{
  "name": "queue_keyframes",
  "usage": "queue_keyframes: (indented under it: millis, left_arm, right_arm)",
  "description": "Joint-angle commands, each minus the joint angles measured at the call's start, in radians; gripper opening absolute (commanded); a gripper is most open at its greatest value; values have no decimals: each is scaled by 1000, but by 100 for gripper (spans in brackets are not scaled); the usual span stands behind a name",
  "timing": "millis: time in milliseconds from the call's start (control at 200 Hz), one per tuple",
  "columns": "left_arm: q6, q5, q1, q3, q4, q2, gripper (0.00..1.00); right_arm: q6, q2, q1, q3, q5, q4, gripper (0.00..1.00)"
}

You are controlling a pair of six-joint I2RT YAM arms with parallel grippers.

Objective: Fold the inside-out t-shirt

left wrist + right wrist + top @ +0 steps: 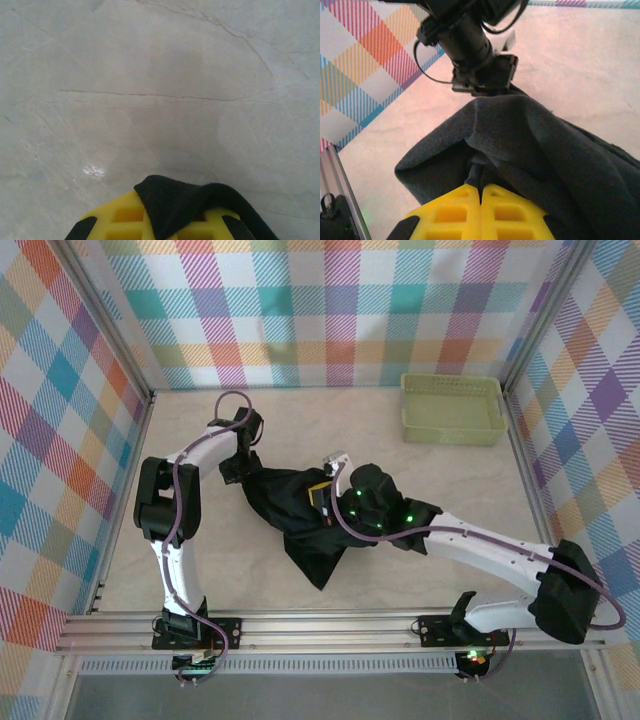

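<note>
The inside-out t-shirt (300, 530) is a bunched black heap at the middle of the table, held up between both arms. My left gripper (240, 475) is at its far left edge, shut on a corner of the cloth. In the left wrist view, that black fold (185, 200) drapes over the yellow fingers (115, 220) of the left gripper (167, 222). My right gripper (322, 498) is over the heap's middle. In the right wrist view, the right gripper (481, 192) pinches a ridge of the shirt (530, 135) between closed yellow pads. The label is hidden.
A pale green basket (452, 408) stands at the back right. Bare marble-patterned table (400, 470) surrounds the shirt. Checked walls enclose three sides, and a metal rail (330, 625) runs along the near edge. The left arm's wrist (470, 45) is close beyond the shirt in the right wrist view.
</note>
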Motion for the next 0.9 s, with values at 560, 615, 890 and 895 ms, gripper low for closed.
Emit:
queue_keyframes:
  millis: [560,615,890,895]
  left_arm:
    - [81,144,-303,-290,146,-685,92]
    - [86,167,-367,-279,145,-682,94]
    - [60,238,-470,-275,215,-493,89]
    - [60,240,-470,-276,220,-489,89]
  right_arm:
    - [-122,-232,-45,-145,-40,96,0]
    - [-114,-230,-45,-160,-49,94,0]
    - [-93,-288,-45,-248,-68,100,0]
    - [-93,-289,-44,-249,-69,100,0]
